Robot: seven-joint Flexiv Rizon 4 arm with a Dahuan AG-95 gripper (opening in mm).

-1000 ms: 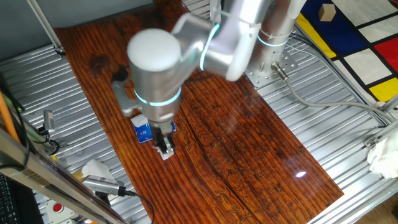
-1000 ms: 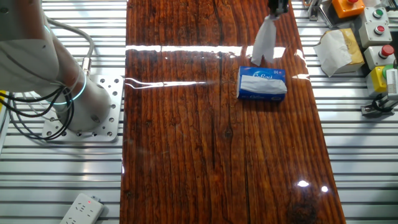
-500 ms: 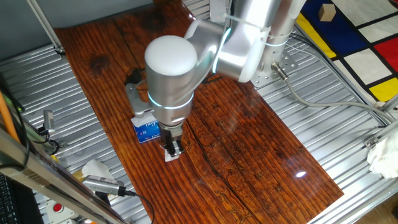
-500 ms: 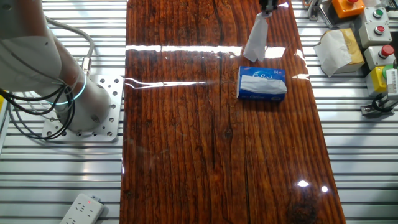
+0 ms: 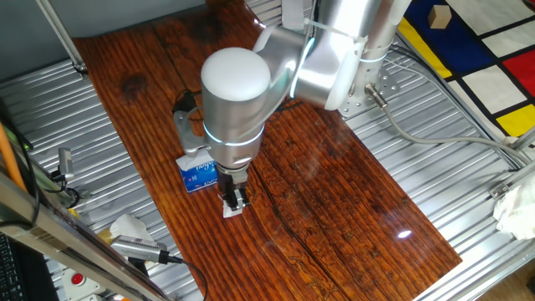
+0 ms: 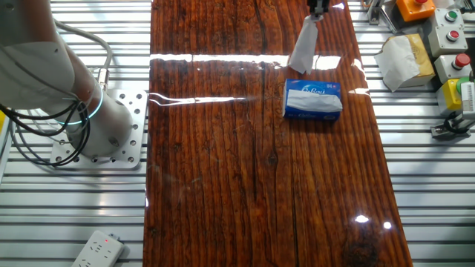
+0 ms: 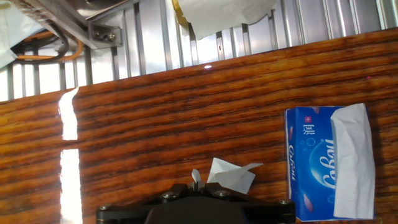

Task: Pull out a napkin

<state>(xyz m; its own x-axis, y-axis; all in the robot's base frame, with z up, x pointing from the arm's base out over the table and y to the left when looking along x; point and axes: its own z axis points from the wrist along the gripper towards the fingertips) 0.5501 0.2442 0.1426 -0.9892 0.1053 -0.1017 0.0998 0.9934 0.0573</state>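
The napkin [image 6: 303, 50] is a thin white sheet hanging from my gripper [image 6: 318, 10] above the wooden table, just beyond the blue tissue pack [image 6: 313, 99]. In one fixed view the gripper [image 5: 233, 201] is low beside the blue pack [image 5: 197, 176], with a white bit of napkin [image 5: 233, 210] at its tips. In the hand view the napkin [image 7: 231, 175] sticks out from the shut gripper [image 7: 196, 184], apart from the blue pack [image 7: 309, 164]. Another white tissue [image 7: 352, 163] stands out of the pack's slot.
A bulky white paper wad [image 6: 401, 59] lies off the table's edge by the button boxes [image 6: 447, 30]; it also shows in the hand view [image 7: 224, 14]. The robot base [image 6: 96, 133] and a power strip [image 6: 96, 249] are at the left. Ribbed metal surrounds the wooden table [image 6: 237, 185].
The gripper has carried the napkin sideways away from the pack, so its lower end came clear of it. In the last half second it has barely moved.
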